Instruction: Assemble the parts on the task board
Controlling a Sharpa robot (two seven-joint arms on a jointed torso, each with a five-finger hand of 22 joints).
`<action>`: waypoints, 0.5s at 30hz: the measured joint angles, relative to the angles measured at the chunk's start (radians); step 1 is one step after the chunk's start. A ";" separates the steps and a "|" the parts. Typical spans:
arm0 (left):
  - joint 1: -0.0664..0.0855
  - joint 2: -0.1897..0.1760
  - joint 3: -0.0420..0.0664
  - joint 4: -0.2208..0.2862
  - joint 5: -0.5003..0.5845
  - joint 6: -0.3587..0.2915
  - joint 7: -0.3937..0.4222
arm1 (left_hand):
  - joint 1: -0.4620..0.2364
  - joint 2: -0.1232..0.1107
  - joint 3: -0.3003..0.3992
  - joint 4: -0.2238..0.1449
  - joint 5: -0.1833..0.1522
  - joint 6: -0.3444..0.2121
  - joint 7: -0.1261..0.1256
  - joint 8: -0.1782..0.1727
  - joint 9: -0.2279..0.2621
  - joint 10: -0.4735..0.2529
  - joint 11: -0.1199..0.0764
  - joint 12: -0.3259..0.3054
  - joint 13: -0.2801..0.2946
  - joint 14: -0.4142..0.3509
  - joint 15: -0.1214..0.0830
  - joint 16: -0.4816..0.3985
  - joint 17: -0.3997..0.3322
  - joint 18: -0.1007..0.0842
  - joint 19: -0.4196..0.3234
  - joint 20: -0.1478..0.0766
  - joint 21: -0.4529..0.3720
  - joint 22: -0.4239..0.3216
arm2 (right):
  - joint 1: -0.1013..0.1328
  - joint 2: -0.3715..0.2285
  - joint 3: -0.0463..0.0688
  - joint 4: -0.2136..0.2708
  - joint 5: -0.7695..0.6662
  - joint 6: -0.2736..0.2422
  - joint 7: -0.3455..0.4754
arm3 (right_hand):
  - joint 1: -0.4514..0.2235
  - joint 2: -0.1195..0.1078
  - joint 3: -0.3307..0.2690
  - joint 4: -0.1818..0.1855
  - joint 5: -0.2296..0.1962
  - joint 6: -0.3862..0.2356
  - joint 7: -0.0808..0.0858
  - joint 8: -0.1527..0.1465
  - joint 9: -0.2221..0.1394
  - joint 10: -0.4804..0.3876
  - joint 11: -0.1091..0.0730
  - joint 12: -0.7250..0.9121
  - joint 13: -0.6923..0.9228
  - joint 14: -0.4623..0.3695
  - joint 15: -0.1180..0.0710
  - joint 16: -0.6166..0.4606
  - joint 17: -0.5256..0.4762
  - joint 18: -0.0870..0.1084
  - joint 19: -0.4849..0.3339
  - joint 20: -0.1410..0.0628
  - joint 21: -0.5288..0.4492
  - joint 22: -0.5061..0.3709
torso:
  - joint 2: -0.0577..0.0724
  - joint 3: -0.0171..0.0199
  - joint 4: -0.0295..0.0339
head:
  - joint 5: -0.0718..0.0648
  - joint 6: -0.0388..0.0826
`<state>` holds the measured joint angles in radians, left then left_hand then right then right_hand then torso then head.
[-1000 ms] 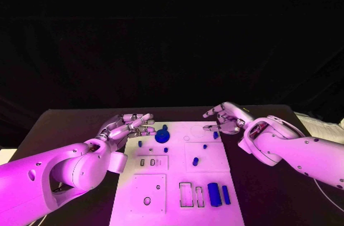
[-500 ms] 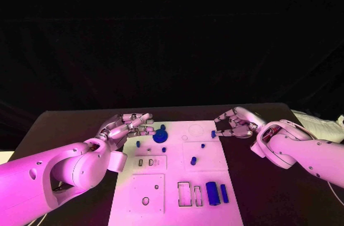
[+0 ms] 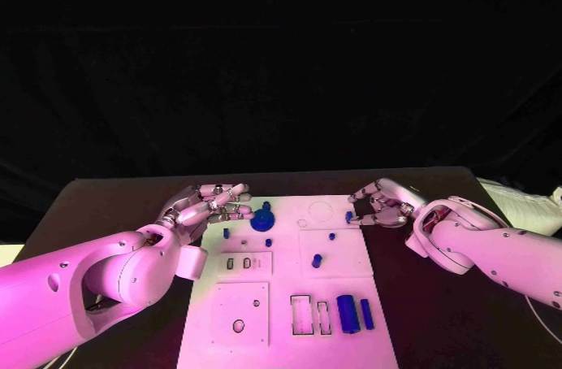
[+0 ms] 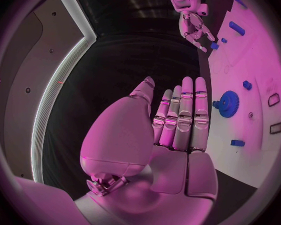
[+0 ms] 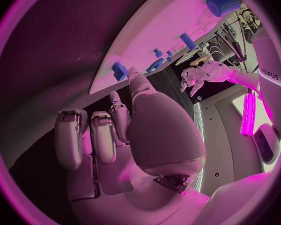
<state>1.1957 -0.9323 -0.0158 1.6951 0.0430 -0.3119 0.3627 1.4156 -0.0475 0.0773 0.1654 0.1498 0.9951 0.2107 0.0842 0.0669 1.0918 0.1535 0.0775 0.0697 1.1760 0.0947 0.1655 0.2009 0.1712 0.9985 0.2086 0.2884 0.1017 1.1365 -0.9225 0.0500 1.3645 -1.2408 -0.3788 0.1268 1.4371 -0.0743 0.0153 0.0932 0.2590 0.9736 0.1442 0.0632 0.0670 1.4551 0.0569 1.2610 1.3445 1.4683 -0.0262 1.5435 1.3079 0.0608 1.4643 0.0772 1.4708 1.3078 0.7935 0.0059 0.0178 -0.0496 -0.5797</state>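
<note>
The black worktop point(image 3: 117, 202) is stretching across the lower half of the head view, and the white task board point(image 3: 293, 304) is lying along its middle, running from centre frame down to the bottom edge. The left robot hand point(image 3: 211, 205) is hovering at the board's upper left corner, fingers straight and side by side with nothing in them (the left wrist view shows the palm bare). The right robot hand point(image 3: 381, 202) is sitting at the board's upper right edge, fingers curled inward; whether it is pinching anything, I cannot tell. A blue gear point(image 3: 262, 219) is standing near the board's top left, just beside the left fingertips. Two blue bars point(image 3: 355, 313) are lying in the lower right of the board, and a small blue peg point(image 3: 349, 216) is standing just beside the right fingertips.
</note>
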 measured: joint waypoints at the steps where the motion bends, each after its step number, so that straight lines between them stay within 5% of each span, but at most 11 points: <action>1: 0.000 0.000 0.000 0.000 0.000 0.000 0.000 | 0.000 0.000 0.000 0.000 0.000 0.000 0.000 0.000 0.000 0.000 0.000 0.000 0.000 0.000 0.000 0.000 0.000 0.000 0.000 0.000 0.000 0.000 | -0.001 0.003 0.000 -0.003 -0.002 0.001 0.000 | 0.001 0.001 -0.001 -0.002 0.000 0.000 0.000 0.000 0.001 0.000 0.000 0.000 0.002 0.000 0.000 0.000 0.000 0.000 0.000 0.000 0.000 0.000 | 0.000 0.0001 0.0005 | 0.000 0.000; 15: 0.000 0.000 0.000 -0.002 0.000 0.001 0.000 | 0.000 0.000 -0.003 -0.003 0.000 0.000 0.000 0.000 0.000 0.000 0.000 -0.004 0.000 0.004 0.004 0.000 0.001 0.000 0.000 0.000 0.000 -0.001 | -0.017 0.032 0.001 -0.031 -0.024 0.020 -0.003 | 0.009 0.021 0.013 -0.018 -0.031 0.056 -0.009 0.014 0.006 0.000 -0.006 0.007 0.048 0.001 0.002 0.000 0.000 0.000 0.000 0.000 0.000 0.000 | 0.000 -0.0018 0.0035 | 0.004 -0.008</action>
<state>1.1953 -0.9318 -0.0159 1.6931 0.0429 -0.3109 0.3627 1.4156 -0.0475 0.0744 0.1626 0.1498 0.9951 0.2107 0.0842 0.0669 1.0918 0.1535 0.0732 0.0697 1.1797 0.0984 0.1655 0.2018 0.1711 0.9985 0.2086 0.2884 0.1006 1.1195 -0.8906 0.0507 1.3334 -1.2644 -0.3589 0.1238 1.4462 -0.0533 0.0287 0.0748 0.2281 1.0301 0.1351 0.0772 0.0730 1.4549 0.0513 1.2680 1.3923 1.4697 -0.0247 1.5435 1.3077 0.0609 1.4643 0.0772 1.4708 1.3076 0.7933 0.0041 0.0213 -0.0458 -0.5878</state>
